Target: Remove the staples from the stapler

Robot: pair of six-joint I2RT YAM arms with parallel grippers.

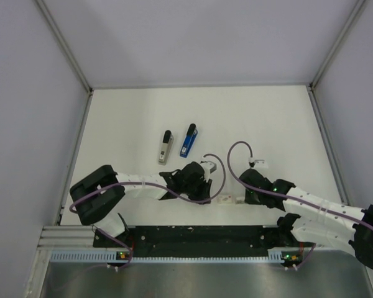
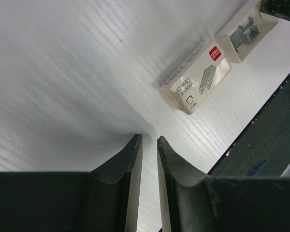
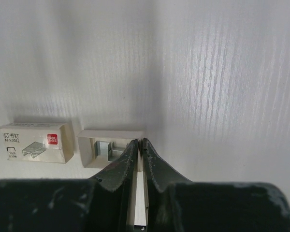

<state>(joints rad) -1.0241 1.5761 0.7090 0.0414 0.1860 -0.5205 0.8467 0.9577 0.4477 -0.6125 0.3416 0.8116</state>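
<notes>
The slim bright-blue stapler [image 1: 188, 140] lies on the white table, at its middle, and shows only in the top view. No gripper touches it. My left gripper [image 1: 204, 185] [image 2: 150, 139] hangs low over bare table nearer than the stapler, its fingers almost together with nothing between them. My right gripper [image 1: 244, 195] [image 3: 139, 141] is shut on the thin right edge of a small open tray of staples [image 3: 106, 147] [image 2: 246, 30].
A grey-beige stapler [image 1: 166, 147] lies just left of the blue one. The staple box sleeve [image 3: 35, 141] [image 2: 197, 77] [image 1: 225, 199] rests beside the tray, between the two grippers. The black arm base [image 1: 193, 234] runs along the near edge.
</notes>
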